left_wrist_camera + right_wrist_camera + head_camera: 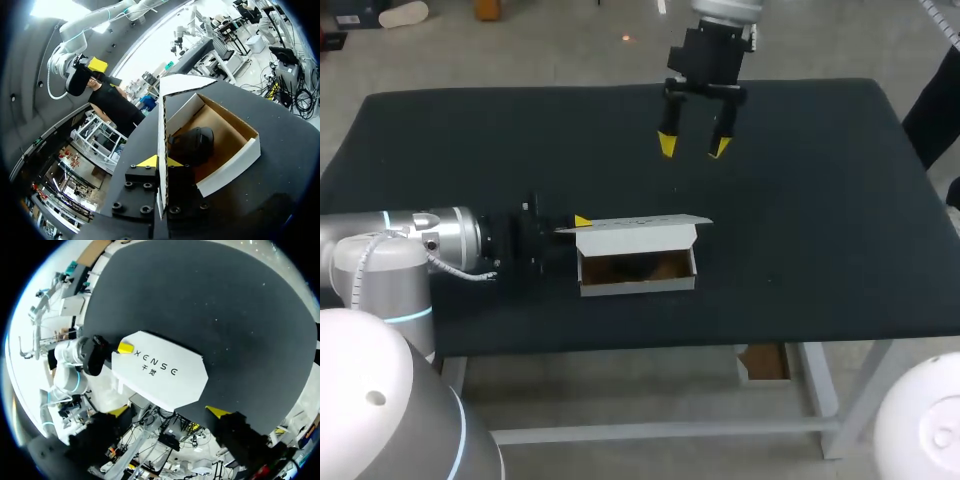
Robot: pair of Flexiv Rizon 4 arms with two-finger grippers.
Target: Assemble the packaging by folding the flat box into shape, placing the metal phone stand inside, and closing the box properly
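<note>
A white cardboard box (638, 272) stands on the black table (820, 200), its brown inside facing the front. A dark phone stand (194, 144) lies inside it (642, 267). The lid (635, 226) is raised, roughly level over the box. My left gripper (582, 221) is shut on the lid's left end; in the left wrist view the lid's edge (162, 130) runs between its yellow tips (161, 162). My right gripper (692, 145) hangs open above the table behind the box, empty. In the right wrist view, the lid's white top (165, 370) lies beyond its open fingers (168, 411).
The black tabletop (210, 300) lies bare around the box on all sides. My left arm (430, 240) stretches low across the table's left part toward the box.
</note>
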